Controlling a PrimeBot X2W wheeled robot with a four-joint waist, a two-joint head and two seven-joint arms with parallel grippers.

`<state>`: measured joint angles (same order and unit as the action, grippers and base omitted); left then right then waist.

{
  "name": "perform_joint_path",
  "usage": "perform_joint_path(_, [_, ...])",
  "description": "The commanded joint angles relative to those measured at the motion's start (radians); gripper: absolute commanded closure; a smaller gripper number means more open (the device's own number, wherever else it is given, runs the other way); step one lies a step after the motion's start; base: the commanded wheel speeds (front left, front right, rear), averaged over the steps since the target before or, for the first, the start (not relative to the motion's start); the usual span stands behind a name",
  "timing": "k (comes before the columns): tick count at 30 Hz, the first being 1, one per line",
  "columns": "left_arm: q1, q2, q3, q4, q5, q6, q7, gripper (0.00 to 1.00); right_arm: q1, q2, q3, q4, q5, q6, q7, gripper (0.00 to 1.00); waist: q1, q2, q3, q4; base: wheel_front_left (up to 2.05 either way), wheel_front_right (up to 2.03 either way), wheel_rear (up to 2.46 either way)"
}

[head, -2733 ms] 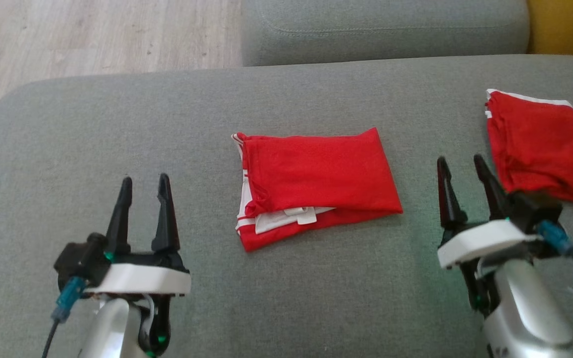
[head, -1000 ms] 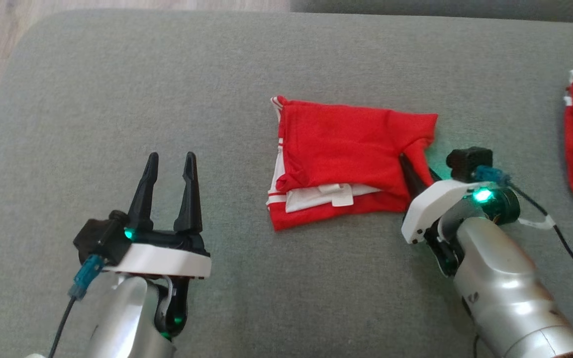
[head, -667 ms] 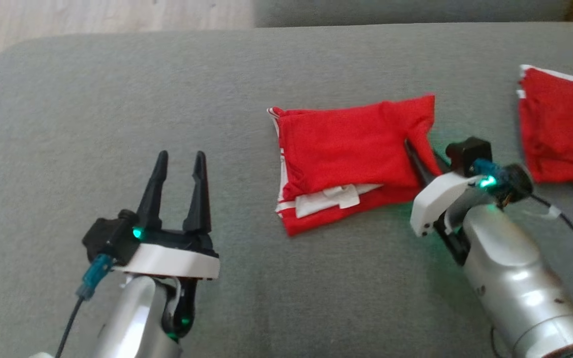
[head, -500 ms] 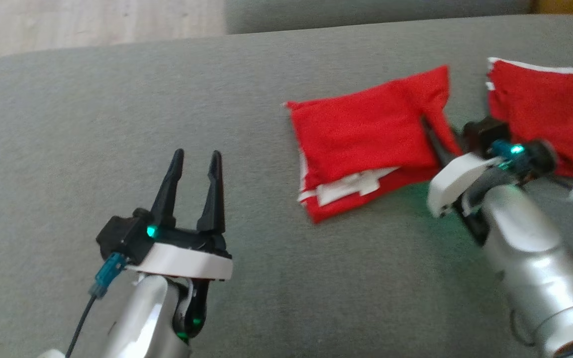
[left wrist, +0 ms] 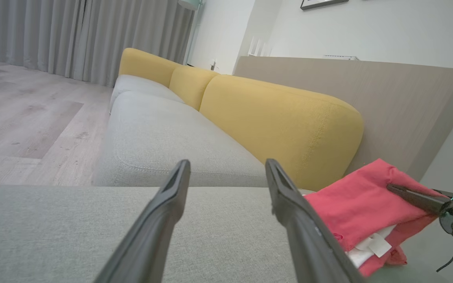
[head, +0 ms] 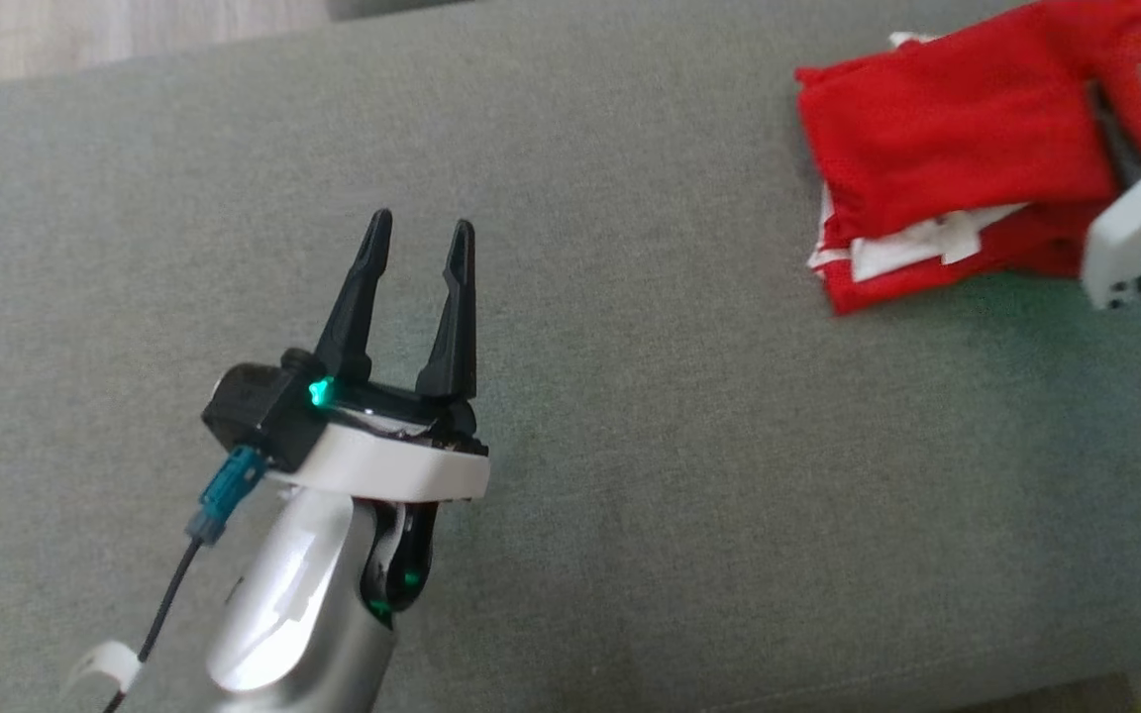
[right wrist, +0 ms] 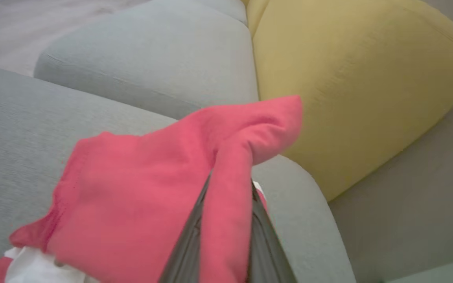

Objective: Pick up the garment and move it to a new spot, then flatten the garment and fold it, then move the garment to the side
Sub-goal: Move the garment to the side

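Head view: the left end effector (head: 422, 223) hovers over the bare middle of the grey seat cushion (head: 630, 446), its two dark fingers spread wide apart and holding nothing. The red garment (head: 947, 129), folded with white trim and a white label (head: 962, 238) showing along its near edge, sits by the cushion's far right corner. The right end effector (head: 1130, 109) is at the garment's right edge, its fingers closed down on a raised fold of the red cloth.

Left wrist view: the left end effector (left wrist: 227, 165) points across the seat cushion (left wrist: 53, 228) toward a yellow back cushion (left wrist: 281, 122), well apart from the garment (left wrist: 360, 204), which lies to the right. One dark finger of the right end effector (left wrist: 415, 196) presses into the cloth's upper right side.

Right wrist view: the right end effector (right wrist: 230, 184) pinches a strip of the garment (right wrist: 140, 204) between its near-closed fingers, the cloth draping over them. The seat cushion's (right wrist: 34, 129) rounded corner and the yellow back cushion (right wrist: 348, 78) lie just beyond.
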<state>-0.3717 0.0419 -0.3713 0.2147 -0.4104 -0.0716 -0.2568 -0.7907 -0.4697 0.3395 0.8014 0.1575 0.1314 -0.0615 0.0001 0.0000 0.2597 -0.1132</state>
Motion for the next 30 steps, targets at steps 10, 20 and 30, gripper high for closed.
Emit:
perform_joint_path(10, [-0.076, 0.008, 0.054, -0.036, 0.034, -0.024, -0.005, 0.0, -0.045, -0.085, -0.091, 0.033, -0.007, -0.001, 0.001, 1.0, -0.0001, 0.0, 0.097, 0.018, 0.0, 0.0, 0.0])
perform_joint_path(20, [-0.075, 0.008, 0.087, -0.025, 0.04, -0.037, -0.005, 0.0, -0.056, -0.059, -0.199, 0.128, -0.065, -0.001, -0.007, 0.0, -0.0001, 0.0, 0.113, 0.046, 0.0, 0.0, 0.0])
perform_joint_path(30, [-0.04, 0.008, 0.158, -0.02, 0.044, -0.039, -0.005, 0.0, -0.06, 0.032, -0.24, 0.098, -0.124, -0.001, -0.071, 0.0, -0.0001, 0.0, 0.018, 0.038, 0.0, 0.0, 0.0])
